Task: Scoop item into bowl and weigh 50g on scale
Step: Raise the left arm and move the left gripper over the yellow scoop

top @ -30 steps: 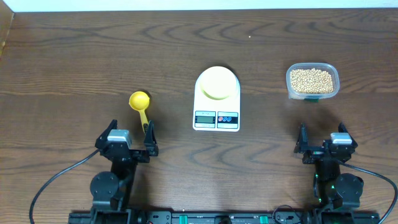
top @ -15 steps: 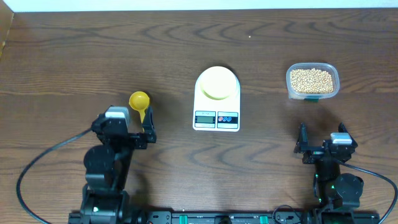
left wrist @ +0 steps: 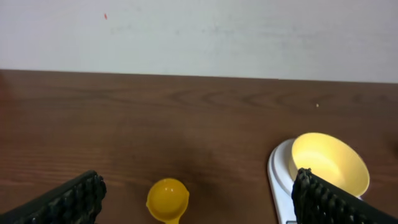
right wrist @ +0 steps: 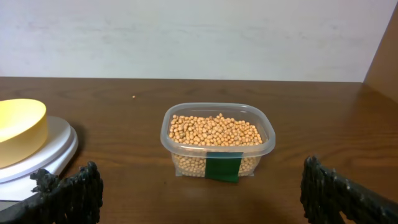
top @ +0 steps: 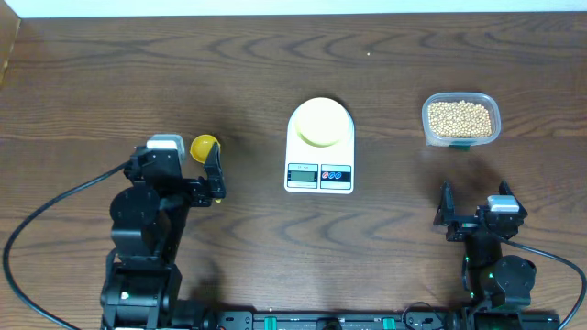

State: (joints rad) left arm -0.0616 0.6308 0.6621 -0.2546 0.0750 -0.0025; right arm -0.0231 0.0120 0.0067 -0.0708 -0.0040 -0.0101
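kitchen scale: we count one
yellow bowl: one
yellow scoop: one
clear tub: one
beige beans: more than we can count

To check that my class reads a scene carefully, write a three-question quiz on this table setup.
1. True or false: the bowl sits on the scale.
2. The beans are in: A the bowl, B the clear tub, C the scale.
3. Fill in: the yellow scoop lies nearest the ___ pincer.
Key: 1 true; 2 B; 3 left pincer.
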